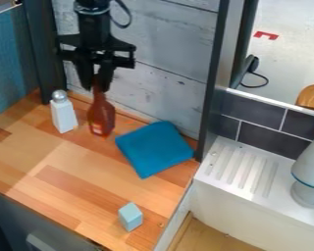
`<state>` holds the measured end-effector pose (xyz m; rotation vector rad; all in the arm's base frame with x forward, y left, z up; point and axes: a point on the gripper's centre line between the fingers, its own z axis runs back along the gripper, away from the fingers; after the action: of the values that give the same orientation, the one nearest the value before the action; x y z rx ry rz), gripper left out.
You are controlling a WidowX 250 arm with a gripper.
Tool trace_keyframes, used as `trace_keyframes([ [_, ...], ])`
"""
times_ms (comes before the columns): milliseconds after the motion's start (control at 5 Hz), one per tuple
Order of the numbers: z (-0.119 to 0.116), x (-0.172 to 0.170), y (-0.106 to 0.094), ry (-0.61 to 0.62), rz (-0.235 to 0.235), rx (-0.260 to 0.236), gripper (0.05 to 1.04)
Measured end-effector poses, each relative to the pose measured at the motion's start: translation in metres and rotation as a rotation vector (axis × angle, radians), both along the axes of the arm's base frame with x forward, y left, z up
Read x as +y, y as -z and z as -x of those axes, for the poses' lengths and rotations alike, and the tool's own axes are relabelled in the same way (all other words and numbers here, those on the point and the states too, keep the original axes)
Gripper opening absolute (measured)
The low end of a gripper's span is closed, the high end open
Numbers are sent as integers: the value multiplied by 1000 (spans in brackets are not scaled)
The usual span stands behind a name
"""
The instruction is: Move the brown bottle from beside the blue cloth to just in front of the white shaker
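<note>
At the upper left, my gripper (96, 87) points down and is shut on the narrow neck of a brown bottle (100, 116). The bottle is upright at the back of the wooden counter; whether its base touches the wood I cannot tell. Just left of it stands a white shaker (64, 113) with a silver top. A folded blue cloth (154, 148) lies to the bottle's right. Nearer the front edge sits a small pale blue block (130, 216).
A grey plank wall (163, 88) rises directly behind the bottle. Dark posts flank this wall on both sides. On the right are a white ridged drainboard (242, 169) and a pale grey faucet-like object (309, 171). The wooden counter (51, 201) ends along the front left.
</note>
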<state>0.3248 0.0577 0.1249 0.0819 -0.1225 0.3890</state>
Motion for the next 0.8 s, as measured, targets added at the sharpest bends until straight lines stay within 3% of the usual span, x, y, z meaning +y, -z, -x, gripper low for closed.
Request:
trace_keyframes([
  [400,-8,39,19,-44,30,40,305],
  [800,-15,68,30,-71,66,49,305],
])
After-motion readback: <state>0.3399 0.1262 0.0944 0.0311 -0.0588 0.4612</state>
